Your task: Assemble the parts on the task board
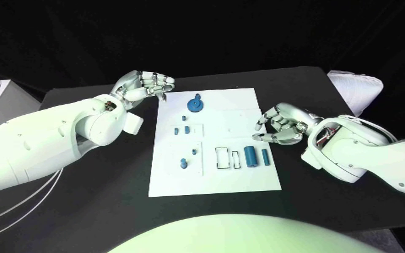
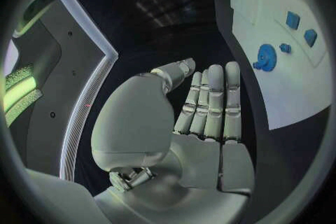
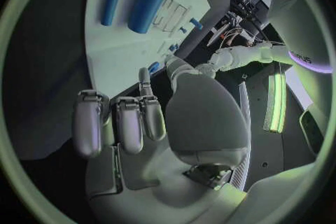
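Left hand (image 1: 143, 85) empty, fingers straight in wrist view, right hand (image 1: 281, 125) curled empty, task board (image 1: 219, 177) between.

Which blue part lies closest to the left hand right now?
The round disc-shaped part at the board's far end, nearest the left hand; the other parts sit farther down.

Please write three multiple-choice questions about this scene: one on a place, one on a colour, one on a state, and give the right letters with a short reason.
1. Where does the round gear-like part lie on the task board?
A. far end
B. near end
C. off the board

2. What colour are the two cylinders near the right hand?
A. red
B. blue
C. yellow

3. What does the left hand hold?
A. a cylinder
B. the board
C. nothing

Answers: 1 A, it lies at the board's far end. 2 B, both look blue. 3 C, its palm is bare in the left wrist view.
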